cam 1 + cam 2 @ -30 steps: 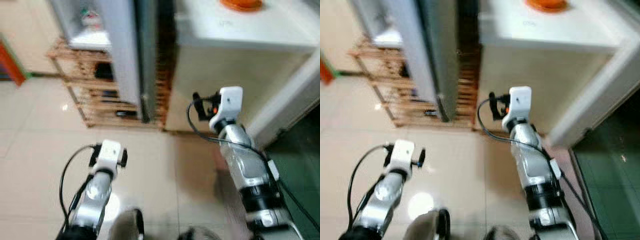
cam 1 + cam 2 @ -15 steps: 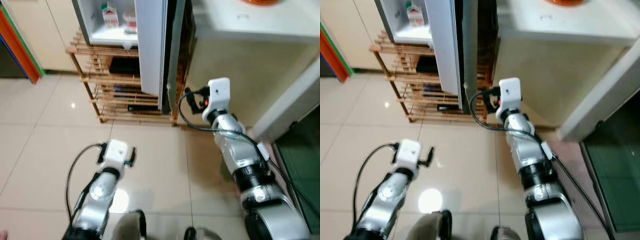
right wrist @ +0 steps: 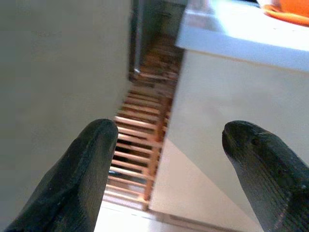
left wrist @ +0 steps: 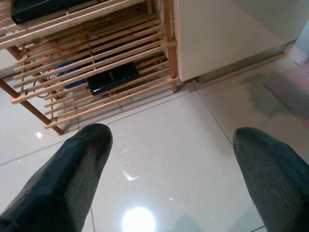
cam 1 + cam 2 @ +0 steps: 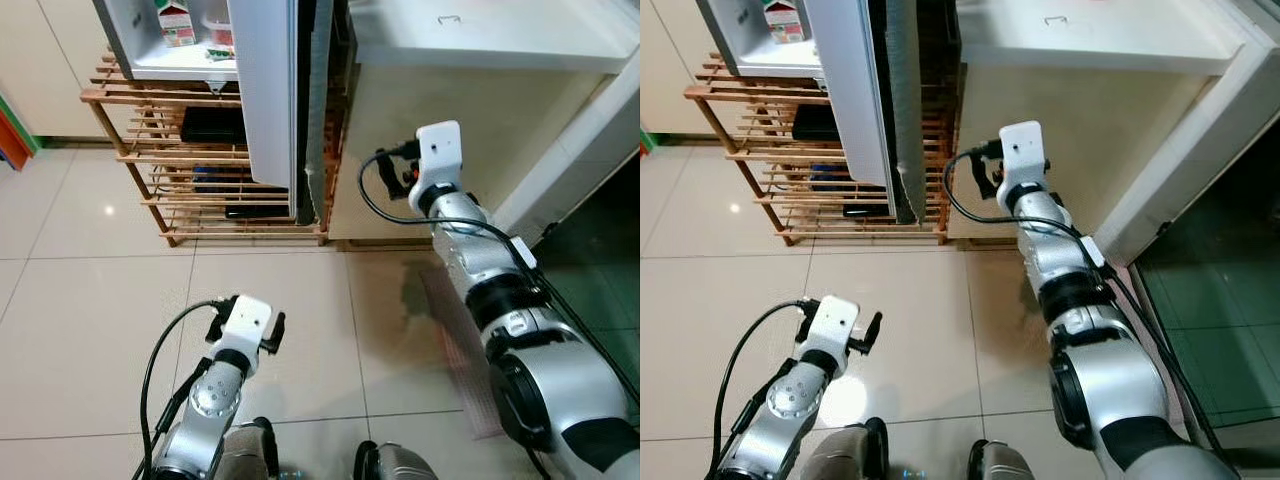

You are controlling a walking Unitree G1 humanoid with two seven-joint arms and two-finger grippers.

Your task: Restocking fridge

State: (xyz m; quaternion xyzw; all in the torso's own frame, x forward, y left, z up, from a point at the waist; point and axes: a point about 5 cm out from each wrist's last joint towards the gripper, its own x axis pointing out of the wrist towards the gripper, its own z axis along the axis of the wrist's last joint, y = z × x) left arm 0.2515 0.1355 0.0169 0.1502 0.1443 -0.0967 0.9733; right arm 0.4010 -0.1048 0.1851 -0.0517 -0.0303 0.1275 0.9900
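Raised beside the open fridge door [image 5: 268,95], right gripper [image 3: 174,164] spread wide and empty, likely readying to swing it. Milk carton [image 5: 175,22] shelved inside. Low over floor [image 5: 90,300], left gripper [image 4: 169,174] wide, idle.

Glossy beige tiled floor [image 5: 90,300]

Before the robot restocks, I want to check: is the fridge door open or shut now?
Open. The fridge door stands swung out edge-on, and a lit shelf with a carton shows beside it.
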